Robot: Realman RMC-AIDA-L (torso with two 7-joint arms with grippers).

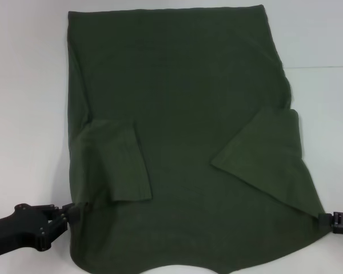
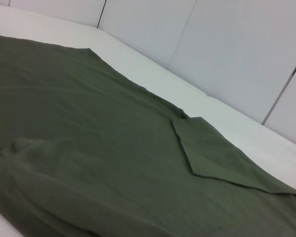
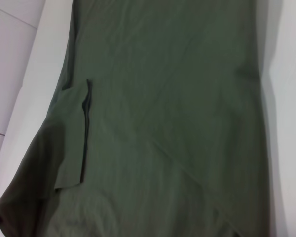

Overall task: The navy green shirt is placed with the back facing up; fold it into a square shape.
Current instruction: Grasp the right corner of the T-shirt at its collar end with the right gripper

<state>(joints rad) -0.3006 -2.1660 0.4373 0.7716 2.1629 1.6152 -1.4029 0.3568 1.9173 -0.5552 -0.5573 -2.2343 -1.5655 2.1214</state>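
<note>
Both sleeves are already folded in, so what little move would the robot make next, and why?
Probably lift both near corners and carry them toward the far hem. The navy green shirt lies flat on the table with sleeves tucked over its back, the left gripper sits at its near left edge and the right gripper at its near right corner.

Navy green shirt [image 1: 183,108]: dark olive, plain side up, no lettering visible. Spread flat on a white surface, hem at the far edge, curved neckline at the near edge. Both short sleeves folded inward onto the body: left sleeve [image 1: 123,162] lying as a rectangle pointing toward the middle, right sleeve [image 1: 268,148] as a wider triangular flap angled toward the middle. Soft, with light creases along the left side. Near corners drawn out slightly to each side, possibly raised a little off the surface, hard to tell.
</note>
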